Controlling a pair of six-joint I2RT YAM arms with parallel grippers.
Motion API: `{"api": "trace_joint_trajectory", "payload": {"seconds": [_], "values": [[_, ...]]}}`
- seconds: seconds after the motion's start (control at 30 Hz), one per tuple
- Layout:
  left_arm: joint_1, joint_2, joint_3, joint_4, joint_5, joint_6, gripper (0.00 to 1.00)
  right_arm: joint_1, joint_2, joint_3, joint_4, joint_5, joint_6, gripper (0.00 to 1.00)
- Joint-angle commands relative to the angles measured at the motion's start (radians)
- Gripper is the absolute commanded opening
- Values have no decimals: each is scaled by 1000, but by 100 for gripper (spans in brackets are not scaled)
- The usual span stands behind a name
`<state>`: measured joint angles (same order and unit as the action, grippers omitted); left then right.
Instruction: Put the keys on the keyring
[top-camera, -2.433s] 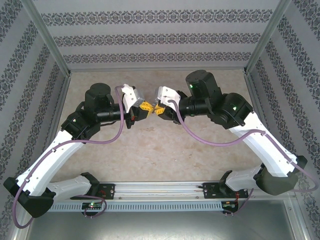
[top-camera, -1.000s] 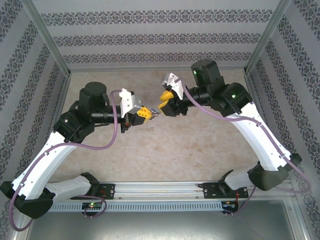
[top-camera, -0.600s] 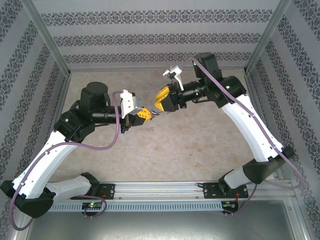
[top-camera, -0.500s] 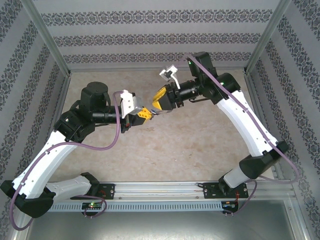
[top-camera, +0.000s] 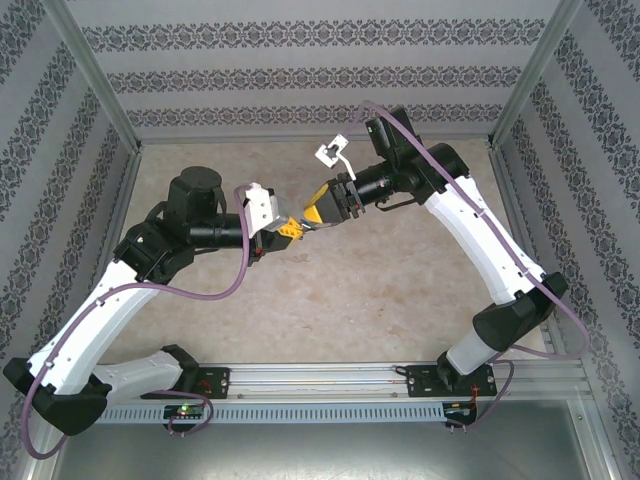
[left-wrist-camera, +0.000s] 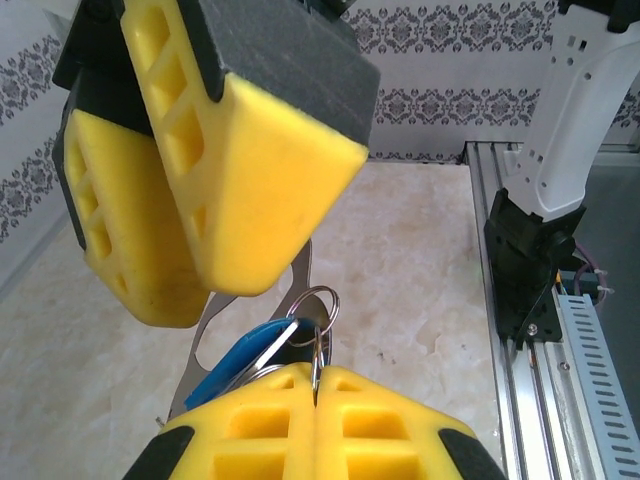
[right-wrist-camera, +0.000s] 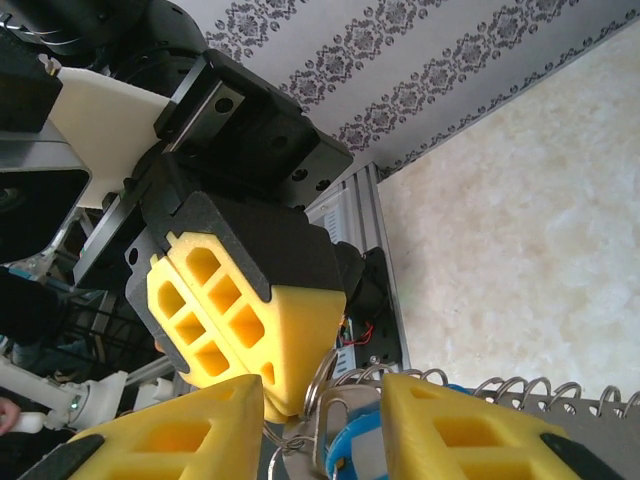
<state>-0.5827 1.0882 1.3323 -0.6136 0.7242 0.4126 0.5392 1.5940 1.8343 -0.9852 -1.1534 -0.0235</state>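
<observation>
Setting: patterned walls (top-camera: 320, 80); pale stone-look worktop (top-camera: 380, 290) well below keyring.
Keyring: grey loop (left-wrist-camera: 203, 340), held in mid-air.
Left hand (left-wrist-camera: 315, 392): clamped shut on keyring's near end, a wire ring (left-wrist-camera: 318, 305) just past the tips.
Key (left-wrist-camera: 240, 362): blue head lying against keyring; threaded or not, cannot tell.
Right hand (right-wrist-camera: 323, 415): narrowly parted, straddling key at keyring; no pinch seen.
Axis: keyring's length apparently running from left hand into right hand's gap.
Next: likely a fine threading nudge by right hand, nearer the key head.
</observation>
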Motion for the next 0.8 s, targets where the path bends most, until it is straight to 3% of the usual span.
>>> {"api": "trace_joint_trajectory", "payload": {"seconds": [0.0, 0.37, 0.77], "values": [[-6, -12, -11, 49, -3, 12, 0, 8, 15, -11, -40, -27, 10, 36], [-8, -25, -36, 83, -10, -4, 0, 41, 50, 17, -131, 27, -32, 35], [-6, -30, -52, 90, -17, -11, 0, 38, 67, 67, -155, 24, -49, 7]]}}
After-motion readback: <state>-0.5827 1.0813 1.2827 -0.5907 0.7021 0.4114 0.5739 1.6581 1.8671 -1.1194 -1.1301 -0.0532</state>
